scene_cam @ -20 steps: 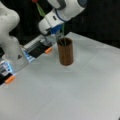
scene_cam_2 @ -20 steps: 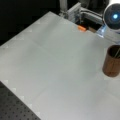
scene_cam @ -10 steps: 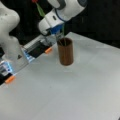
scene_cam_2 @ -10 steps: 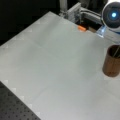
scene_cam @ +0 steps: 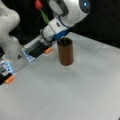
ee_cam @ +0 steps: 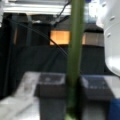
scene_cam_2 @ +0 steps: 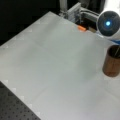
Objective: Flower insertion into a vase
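Pale grey table [scene_cam: 75,95], brown vase [scene_cam: 65,52] upright on it twd far side, at right edge [scene_cam_2: 112,61] in a front view, dark inside

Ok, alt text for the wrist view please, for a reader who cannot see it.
A green flower stem runs straight up the middle of the frame, clamped between the two dark fingers of the gripper at the bottom. Behind it are a dark backdrop and an orange-lit panel, with white robot casing on the right.

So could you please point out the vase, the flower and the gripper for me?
vase [scene_cam: 66,53]: a front view, brown side wall.
flower [scene_cam: 38,4]: a front view, red bloom.
gripper [ee_cam: 72,87]: wrist view, between the dark fingers clamping the green stem.
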{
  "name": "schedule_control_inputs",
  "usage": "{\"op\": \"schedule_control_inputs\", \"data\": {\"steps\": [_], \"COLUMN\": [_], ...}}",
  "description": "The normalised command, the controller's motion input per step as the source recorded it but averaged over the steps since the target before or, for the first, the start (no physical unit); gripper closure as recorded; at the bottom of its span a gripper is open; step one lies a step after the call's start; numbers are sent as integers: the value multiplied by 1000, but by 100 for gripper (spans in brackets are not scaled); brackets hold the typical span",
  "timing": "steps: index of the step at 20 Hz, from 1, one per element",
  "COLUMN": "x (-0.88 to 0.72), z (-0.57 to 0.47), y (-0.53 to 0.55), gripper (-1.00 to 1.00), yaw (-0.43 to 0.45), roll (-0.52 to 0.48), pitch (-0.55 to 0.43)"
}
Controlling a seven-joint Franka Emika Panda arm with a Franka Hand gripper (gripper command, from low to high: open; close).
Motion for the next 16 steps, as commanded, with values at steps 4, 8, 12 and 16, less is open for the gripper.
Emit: {"op": "schedule_control_inputs", "data": {"steps": [4, 8, 12, 16], "x": [327, 333, 322, 293], "z": [-123, -105, -64, -64], "y": [-31, -45, -66, -70], "gripper": [100, 100, 100, 100], "yaw": [87, 85, 96, 103], "roll": [-7, -26, -30, -33], "pitch": [77, 60, 91, 112]}}
